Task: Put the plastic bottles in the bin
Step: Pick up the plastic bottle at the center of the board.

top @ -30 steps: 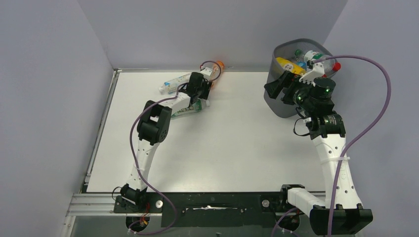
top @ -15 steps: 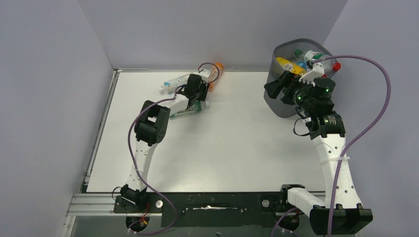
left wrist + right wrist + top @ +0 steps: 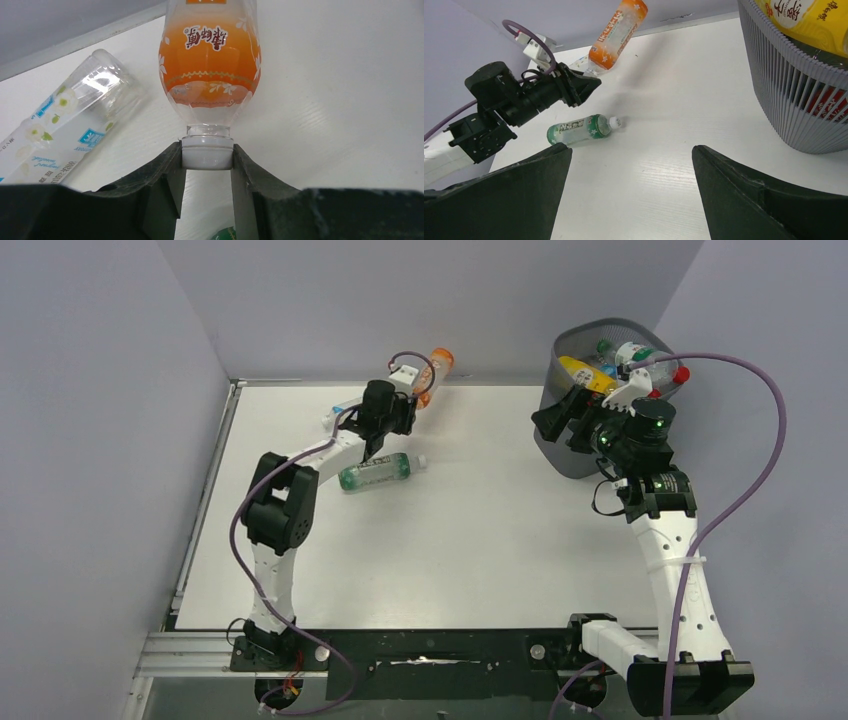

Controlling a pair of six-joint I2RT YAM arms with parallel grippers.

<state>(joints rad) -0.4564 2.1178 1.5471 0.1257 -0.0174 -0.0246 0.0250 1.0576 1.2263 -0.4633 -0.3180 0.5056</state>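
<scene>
My left tool [image 3: 207, 165] grasps the orange bottle [image 3: 210, 60] by its cap; right tool [image 3: 631, 150] released. Bin [image 3: 562, 368] part-full; green bottle [image 3: 375, 472] and blue bottle [image 3: 65, 130] not yet fetched from the worktop.

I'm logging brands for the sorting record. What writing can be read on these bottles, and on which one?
The orange bottle: red Chinese characters, upside down here, not legible enough to quote.
The clear blue-labelled bottle: small print, blurred.
The green bottle: green lettering, too small.
The yellow bottle in the bin: large characters, cropped, unreadable.
</scene>
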